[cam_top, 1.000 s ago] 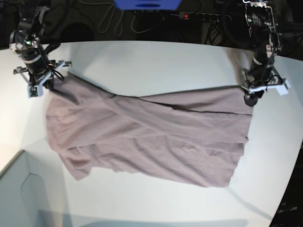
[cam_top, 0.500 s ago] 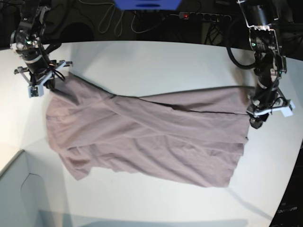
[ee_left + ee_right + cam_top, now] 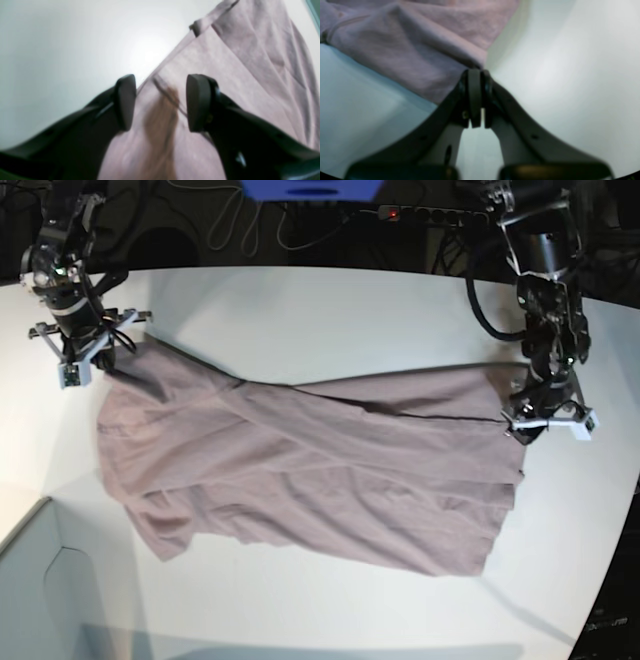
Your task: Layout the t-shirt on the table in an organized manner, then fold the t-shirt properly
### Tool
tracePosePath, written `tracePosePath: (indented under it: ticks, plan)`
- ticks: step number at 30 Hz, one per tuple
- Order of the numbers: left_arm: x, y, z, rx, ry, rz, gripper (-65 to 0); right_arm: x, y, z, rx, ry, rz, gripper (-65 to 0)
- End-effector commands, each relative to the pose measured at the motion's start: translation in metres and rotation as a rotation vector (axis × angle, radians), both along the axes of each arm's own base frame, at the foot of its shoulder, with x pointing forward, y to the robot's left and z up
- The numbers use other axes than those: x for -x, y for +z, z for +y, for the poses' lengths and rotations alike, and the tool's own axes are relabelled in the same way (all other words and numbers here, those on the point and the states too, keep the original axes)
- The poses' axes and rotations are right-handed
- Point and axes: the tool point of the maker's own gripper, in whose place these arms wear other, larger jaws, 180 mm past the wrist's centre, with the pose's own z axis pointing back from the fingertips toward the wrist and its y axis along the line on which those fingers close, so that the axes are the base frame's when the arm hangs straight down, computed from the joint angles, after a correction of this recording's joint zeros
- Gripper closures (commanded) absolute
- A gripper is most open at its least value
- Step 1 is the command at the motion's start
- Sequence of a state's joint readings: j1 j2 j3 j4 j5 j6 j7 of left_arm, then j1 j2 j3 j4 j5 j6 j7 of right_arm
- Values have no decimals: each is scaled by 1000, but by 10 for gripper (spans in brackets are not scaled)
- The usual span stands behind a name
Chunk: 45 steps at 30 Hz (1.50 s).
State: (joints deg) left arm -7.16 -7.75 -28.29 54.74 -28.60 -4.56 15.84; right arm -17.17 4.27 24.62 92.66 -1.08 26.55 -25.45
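The t-shirt lies spread across the middle of the white counter, wrinkled, long axis running side to side in the base view, with diagonal folds through the body and a dark crease line near its right end. Right tool sits at the shirt's upper-left corner in the base view; right wrist view shows its jaws pressed together with a bunched point of mauve fabric pinched right at the tips, so it is clenched on the t-shirt, cloth fanning away up and to the left over the counter. Left tool is at the shirt's right edge in the base view, pointing down; left wrist view shows both dark pads standing well apart, one over the shirt's hem line near bare counter, the other over fabric, with cloth and a seam visible in the gap between them. Nothing is pinched there, so this tool is released; whether the pads touch the cloth cannot be told from the blur. A pale box corner shows at lower left of the base view, cables and a blue object along the dark back edge.
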Motion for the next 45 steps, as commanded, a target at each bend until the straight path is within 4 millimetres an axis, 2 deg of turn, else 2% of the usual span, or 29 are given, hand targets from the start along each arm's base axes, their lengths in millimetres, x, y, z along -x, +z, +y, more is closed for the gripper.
tracePosePath:
  ticks: [1,6,12,17,23,28,30,34,39,42,45]
  plan:
    - [-12,12,5,-24,-7,-33,-313,-8,12,-4,6,0,-48,0]
    - [-18,12,0,-50,-28,-21,-227,-8,12,-4,6,0,-48,0]
    - [-20,12,-5,-43,-32,-22,-180,-8,12,-4,6,0,-48,0]
    - [-18,12,-5,-44,-33,-22,-183,-8,12,-4,6,0,-48,0]
    - [-10,1,-9,-5,-62,49,-263,-8,12,-4,6,0,-48,0]
    - [-11,1,-11,-4,-71,54,-262,-8,12,-4,6,0,-48,0]
    - [-15,11,-10,-18,-74,26,-262,-7,11,-4,6,0,-47,0]
    - [-3,24,-3,-63,-65,5,-264,-6,11,-5,9,-4,-45,0]
    - [0,26,6,-77,-12,20,-266,-6,11,-5,8,-2,-45,0]
    - [-2,25,0,-80,-27,21,-266,-6,11,-4,6,-1,-45,0]
    - [-8,24,-16,-94,-86,24,-266,-6,11,-4,6,-1,-45,0]
